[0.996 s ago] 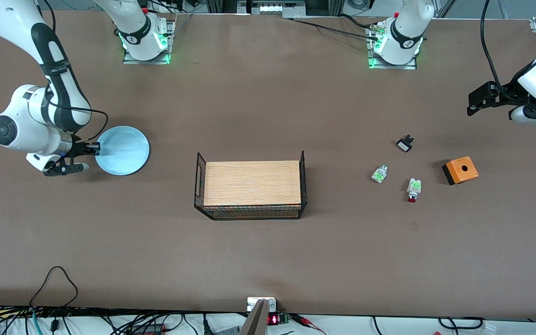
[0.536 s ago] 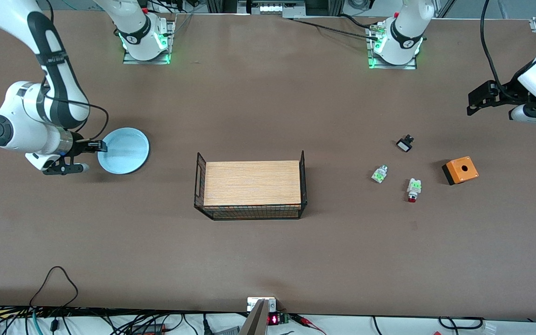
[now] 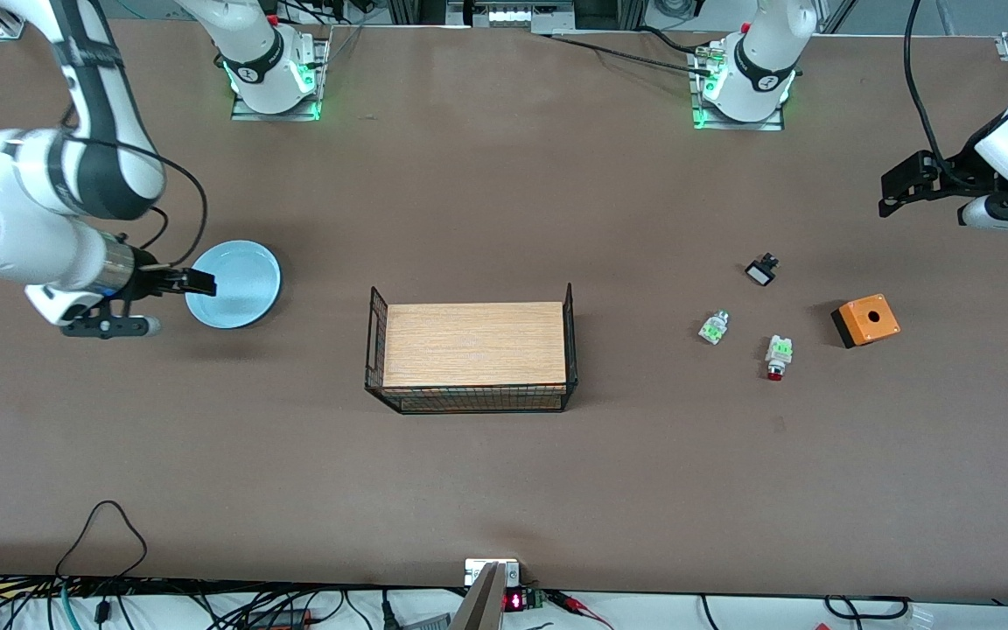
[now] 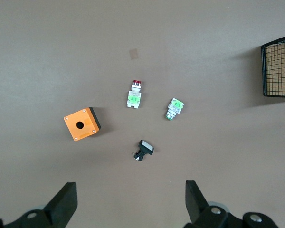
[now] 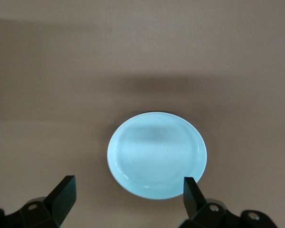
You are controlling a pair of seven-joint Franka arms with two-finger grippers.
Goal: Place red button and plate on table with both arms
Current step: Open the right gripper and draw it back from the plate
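The pale blue plate [image 3: 234, 284] lies flat on the brown table [image 3: 504, 201] toward the right arm's end. My right gripper [image 3: 167, 304] is open and empty, raised over the plate's edge and the table beside it. In the right wrist view the plate [image 5: 156, 154] shows past the spread fingers of that gripper [image 5: 128, 199]. The red button [image 3: 776, 358] lies on the table toward the left arm's end. My left gripper [image 3: 924, 206] waits open and empty, high above the table there. The left wrist view shows its gripper [image 4: 130, 204] and, well below, the button [image 4: 134, 95].
A wooden board with black wire sides [image 3: 472, 346] stands mid-table. Beside the red button lie a white-green part without a cap [image 3: 713, 327], a small black-and-white part [image 3: 761, 270] and an orange box [image 3: 865, 320]. Cables run along the table's near edge.
My right gripper has lifted up and away from the plate's rim, and the plate stays flat on the table. The left arm has hardly moved.
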